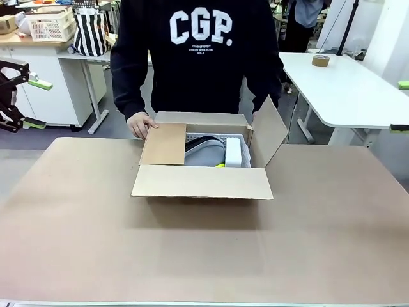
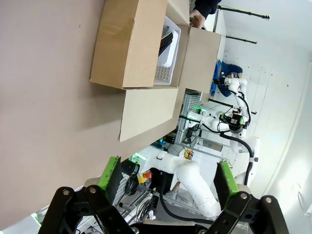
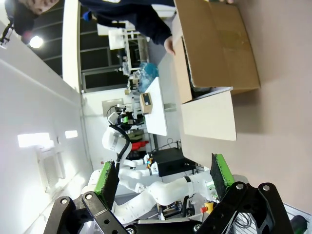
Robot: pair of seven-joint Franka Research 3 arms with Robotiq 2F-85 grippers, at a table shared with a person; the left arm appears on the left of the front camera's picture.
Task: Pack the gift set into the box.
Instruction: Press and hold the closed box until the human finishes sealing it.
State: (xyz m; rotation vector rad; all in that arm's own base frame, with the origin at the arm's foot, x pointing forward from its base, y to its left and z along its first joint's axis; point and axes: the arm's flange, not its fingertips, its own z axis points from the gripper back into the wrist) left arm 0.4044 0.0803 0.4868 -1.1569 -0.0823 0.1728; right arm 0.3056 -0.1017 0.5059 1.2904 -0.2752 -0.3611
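A wide brown worktop (image 1: 77, 243) runs across the room, with white desks behind it and a person standing at the far side. The box (image 1: 201, 119) sits in the middle, close to the person. The gift set (image 1: 206, 152) already lies inside it, grey with a thin yellow-green edge peeking out.

The flap on the left (image 1: 164, 144) is folded in over the opening, and the person's hand (image 1: 140, 125) rests at its far corner. The flap on the right (image 1: 268, 131) stands up and leans outward. The near flap (image 1: 201, 182) hangs open toward the robot.

The left pincer (image 2: 168, 179) has its two fingers wide apart and holds nothing. The right pincer (image 3: 164, 176) is the same, spread apart with nothing between the pads. Both are well back from the box.

It looks like the packing is nearly done and the job now is to shut the box. A good way is to fold the right flap down first, so both short flaps lie flat. Then lift the near flap up and over. Push from under the flap, slowly, so the box does not slide. Keep away from the person's hand. The gift set should lie flat, or the flaps may not close.
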